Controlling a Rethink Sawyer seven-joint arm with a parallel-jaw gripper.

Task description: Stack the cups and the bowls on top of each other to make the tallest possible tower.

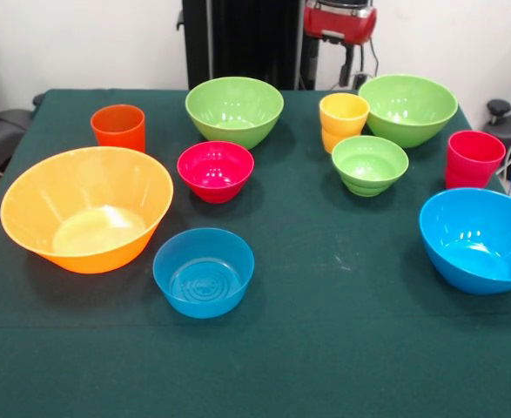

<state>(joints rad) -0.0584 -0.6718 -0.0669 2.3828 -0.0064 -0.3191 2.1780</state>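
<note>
All the cups and bowls stand upright on the green table; some are stacked. At the left sit the very wide orange bowl (85,209) and the orange cup (118,127). One big green bowl (234,110) is far centre, with the small red bowl (215,170) and small blue bowl (204,272) in front of it. The stacked yellow cups (343,120), second big green bowl (407,108) and small green bowl (369,164) are grouped at the far right. The red cup (474,158) and big blue bowl (479,239) stand at the right edge. The arm's red end (339,19) hangs beyond the far edge, its gripper unclear.
The green cloth (342,348) covers the whole table. The big blue bowl reaches the right edge of the picture. Dark equipment (3,131) stands off the table's left side, and a black knob and cables (503,117) off its right.
</note>
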